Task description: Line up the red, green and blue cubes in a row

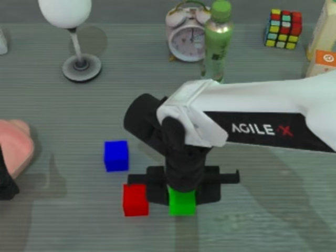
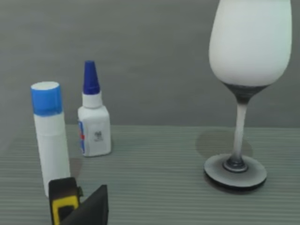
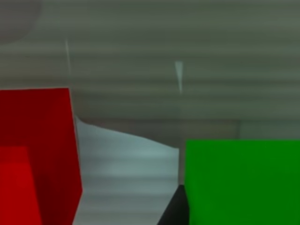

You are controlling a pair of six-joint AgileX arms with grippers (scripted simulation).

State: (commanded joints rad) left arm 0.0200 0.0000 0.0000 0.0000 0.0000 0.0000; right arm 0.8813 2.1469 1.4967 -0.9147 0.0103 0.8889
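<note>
Near the table's front, the red cube and the green cube sit side by side with a small gap between them. The blue cube stands apart, behind and to the left of the red one. My right gripper reaches straight down over the green cube and is shut on it. In the right wrist view a dark finger presses against the green cube's side, and the red cube is close by. My left gripper is parked at the table's left edge.
Along the back stand a white wine glass, a pink alarm clock, a green bottle, a multicoloured puzzle cube and a carton. A pink object lies at the left. The left wrist view shows a glue bottle and a white tube.
</note>
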